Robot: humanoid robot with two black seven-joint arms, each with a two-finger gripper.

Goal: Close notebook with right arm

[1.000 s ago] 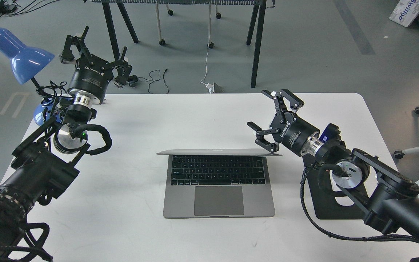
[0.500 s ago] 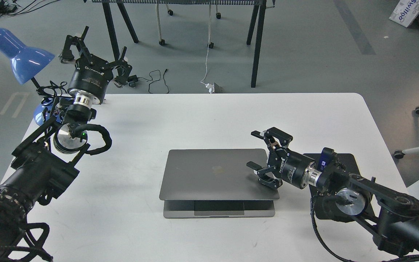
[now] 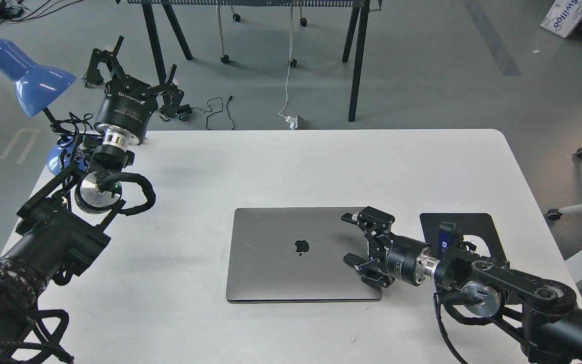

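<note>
With the lid lying flat on its base, we judge the closing of the notebook (image 3: 303,255) as essentially done; it sits at the near middle of the white bench (image 3: 271,162). Our right gripper (image 3: 354,242) rests over the lid's right edge, fingers spread wide, holding nothing. To finish well, we would press only lightly and evenly near that edge, then lift straight up so the fingertips do not drag across the metal. Notebook lid: smooth matte grey metal, thin slab, rounded corners, black logo at centre. Just beyond our right wrist, a flat black mouse pad (image 3: 478,225), partly hidden. Bench surface smooth, rounded corners. Farther off on the left, our left gripper (image 3: 129,76) is raised, fingers wide and empty, beside a glossy blue lamp (image 3: 28,71).
</note>
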